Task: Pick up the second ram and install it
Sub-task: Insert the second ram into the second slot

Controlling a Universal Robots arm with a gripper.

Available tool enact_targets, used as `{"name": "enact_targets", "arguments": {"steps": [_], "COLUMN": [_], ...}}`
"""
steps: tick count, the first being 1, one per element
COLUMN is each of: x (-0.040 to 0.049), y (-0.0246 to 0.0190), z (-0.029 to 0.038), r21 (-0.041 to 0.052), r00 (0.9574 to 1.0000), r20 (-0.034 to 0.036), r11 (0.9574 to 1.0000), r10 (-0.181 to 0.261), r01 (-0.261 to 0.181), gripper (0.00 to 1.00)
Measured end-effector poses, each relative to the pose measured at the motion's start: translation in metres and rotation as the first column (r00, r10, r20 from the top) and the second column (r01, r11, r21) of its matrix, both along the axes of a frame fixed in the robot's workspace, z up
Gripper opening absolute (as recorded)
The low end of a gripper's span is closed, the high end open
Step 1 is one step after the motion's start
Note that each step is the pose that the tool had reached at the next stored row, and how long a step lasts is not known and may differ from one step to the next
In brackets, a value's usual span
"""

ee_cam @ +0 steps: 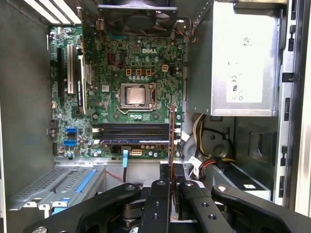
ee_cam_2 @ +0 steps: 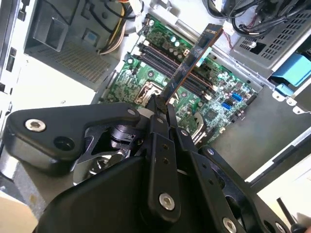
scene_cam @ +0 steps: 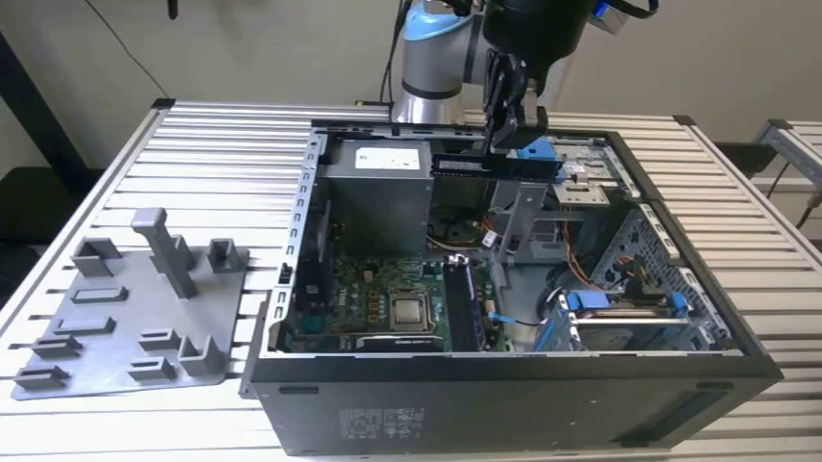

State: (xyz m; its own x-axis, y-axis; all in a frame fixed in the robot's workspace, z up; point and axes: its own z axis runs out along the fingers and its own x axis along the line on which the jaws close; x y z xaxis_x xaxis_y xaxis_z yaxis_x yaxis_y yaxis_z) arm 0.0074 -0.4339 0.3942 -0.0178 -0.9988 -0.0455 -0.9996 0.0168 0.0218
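Above open computer case [scene_cam: 514, 409], claw [scene_cam: 505, 144] pinching second ram [scene_cam: 495, 166], another stick [ee_cam: 136, 141] seemingly seated inside.

The long, thin, near-black second ram [ee_cam_2: 192, 60] was held near its middle by the clamping black metal gripper [ee_cam_2: 163, 108]. Above the gripper, the grey-and-blue robot arm [scene_cam: 432, 63] was cut off.

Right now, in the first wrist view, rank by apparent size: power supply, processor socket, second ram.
power supply
processor socket
second ram: edge-on, longer than the socket yet a sliver, so unsure
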Motion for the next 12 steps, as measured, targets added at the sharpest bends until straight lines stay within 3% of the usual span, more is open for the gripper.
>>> {"name": "enact_targets", "arguments": {"steps": [12], "x": [0.0000], "y": [0.0000], "z": [0.0000], "r21": [0.0001], "r00": [1.0000], "r20": [-0.0007], "r11": [1.0000], "r10": [-0.001], "r01": [0.001], "gripper": [0.14]}}
